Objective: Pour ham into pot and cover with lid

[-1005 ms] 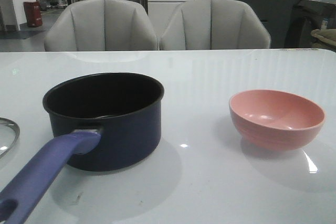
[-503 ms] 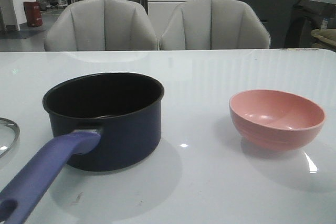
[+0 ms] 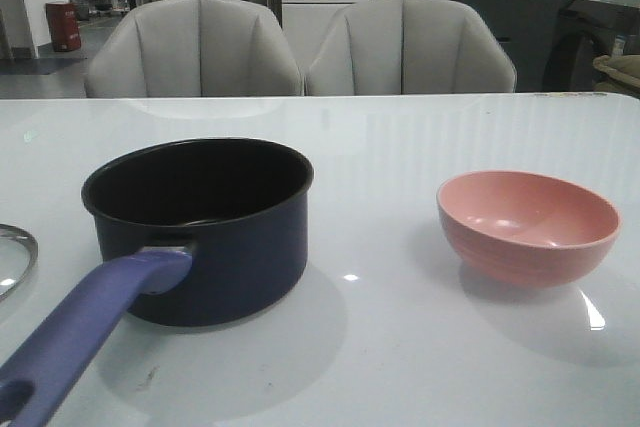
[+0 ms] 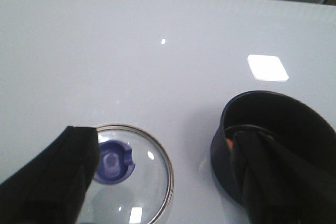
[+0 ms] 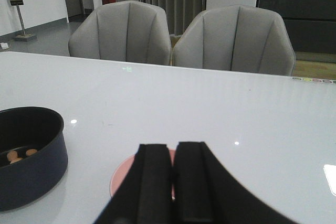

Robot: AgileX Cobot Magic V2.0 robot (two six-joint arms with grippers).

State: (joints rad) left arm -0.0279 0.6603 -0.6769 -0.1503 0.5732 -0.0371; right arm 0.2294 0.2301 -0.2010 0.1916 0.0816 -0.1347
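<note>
The dark navy pot (image 3: 200, 227) stands left of centre on the white table, its blue-purple handle (image 3: 80, 337) pointing toward the front. In the right wrist view the orange ham slices (image 5: 21, 155) lie inside the pot (image 5: 31, 166). The glass lid (image 4: 131, 177) with its blue-purple knob (image 4: 113, 161) lies flat on the table to the left of the pot (image 4: 273, 129); only its rim (image 3: 15, 257) shows in the front view. My left gripper (image 4: 163, 145) is open above the lid and the pot's edge. My right gripper (image 5: 174, 153) is nearly shut above the pink bowl.
An empty pink bowl (image 3: 527, 225) stands on the right of the table (image 3: 400, 147); it also shows under my right fingers (image 5: 122, 179). Two grey chairs (image 3: 300, 47) stand behind the far edge.
</note>
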